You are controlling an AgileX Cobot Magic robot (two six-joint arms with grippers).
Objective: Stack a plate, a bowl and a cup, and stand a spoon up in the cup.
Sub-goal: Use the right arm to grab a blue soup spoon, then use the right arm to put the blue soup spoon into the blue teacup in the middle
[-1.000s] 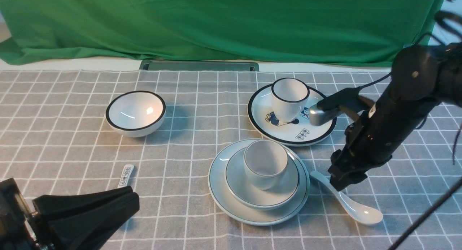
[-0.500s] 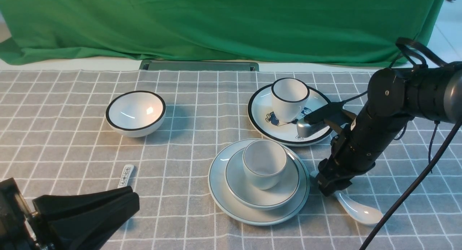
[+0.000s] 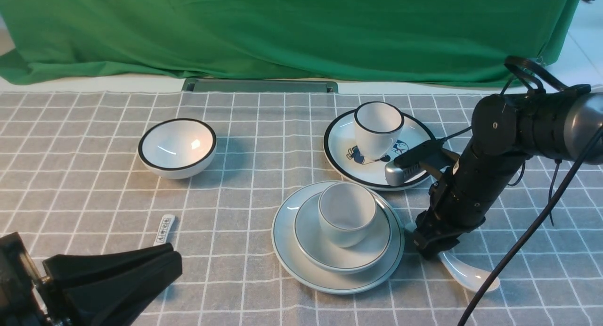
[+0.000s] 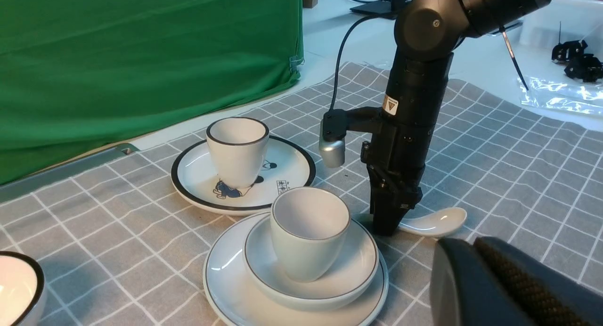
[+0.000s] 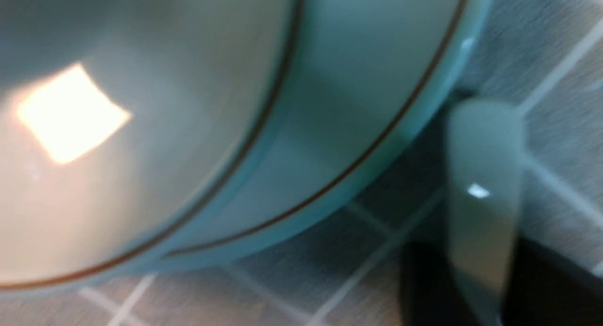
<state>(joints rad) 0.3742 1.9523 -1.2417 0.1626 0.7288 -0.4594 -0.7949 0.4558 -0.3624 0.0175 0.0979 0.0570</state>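
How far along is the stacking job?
Done: the shallow pale bluish-white bowl sits on the large pale bluish-white plate, with the handleless pale cup upright in it. In hand: the right gripper is down at the handle of the glossy white ceramic spoon, which lies on the cloth; a firm grip is not clear. To do: lift the spoon and stand it in the cup.

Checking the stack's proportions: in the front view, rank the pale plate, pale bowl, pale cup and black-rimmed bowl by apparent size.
1. plate, widest.
2. bowl, resting on it.
3. black-rimmed bowl, which looks somewhat smaller but sits farther back, so this rank is unsure.
4. cup, smallest.
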